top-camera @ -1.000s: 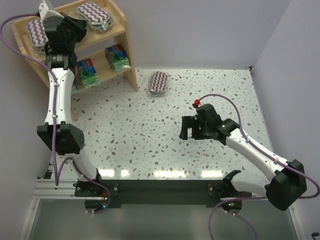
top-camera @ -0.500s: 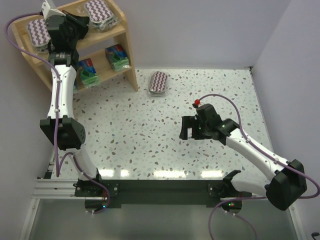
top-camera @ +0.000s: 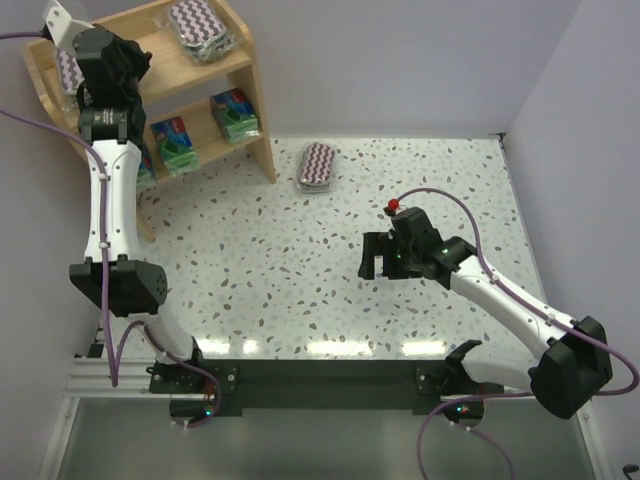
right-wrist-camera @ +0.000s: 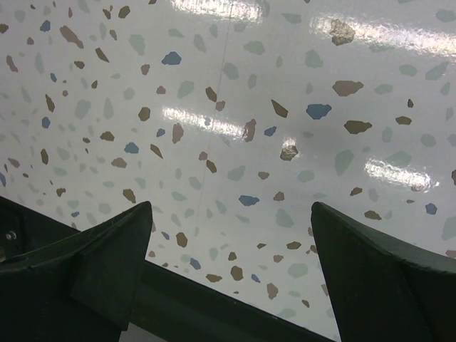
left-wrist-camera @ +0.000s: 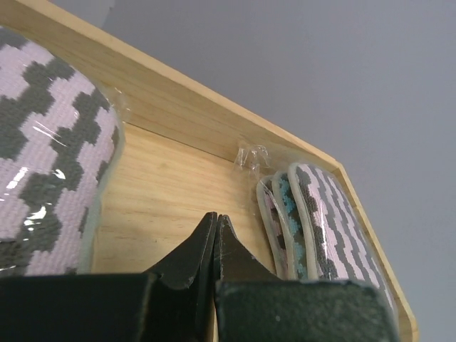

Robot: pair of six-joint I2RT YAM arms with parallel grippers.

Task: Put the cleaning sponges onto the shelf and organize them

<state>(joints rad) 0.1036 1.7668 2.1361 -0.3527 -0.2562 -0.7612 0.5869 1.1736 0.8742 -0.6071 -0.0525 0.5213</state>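
Overhead view of 2 robot arms at a table, with the wooden shelf [top-camera: 264, 140] standing at the far left corner.

The left gripper [left-wrist-camera: 215, 222] is clenched tight on nothing. It hovers over the shelf's top board, between 2 zigzag sponge packs: the left zigzag pack [left-wrist-camera: 43, 142] lies flat, and the right zigzag pack [left-wrist-camera: 331, 224] lies near the board's far end. On the tier below, 2 green-blue packs [top-camera: 235, 115] show plainly side by side.

The last zigzag pack [top-camera: 318, 165] lies on the table, just beside the shelf's right foot. The right gripper [right-wrist-camera: 228, 210] hangs over bare tabletop with its jaws spread wide and empty, well apart from that pack.

The step in hand looks like tidying the top board, with most of the stocking done. The next move probably calls for one arm to reach the loose pack, close on its clear wrap, and lift it to free space on the shelf. The wrap is likely slippery, so a centred grip would help.

The table [top-camera: 250, 260] is glossy white terrazzo with brown, blue and green flecks, throwing back ceiling lights. Plain pale lilac-grey walls enclose the far and right sides.
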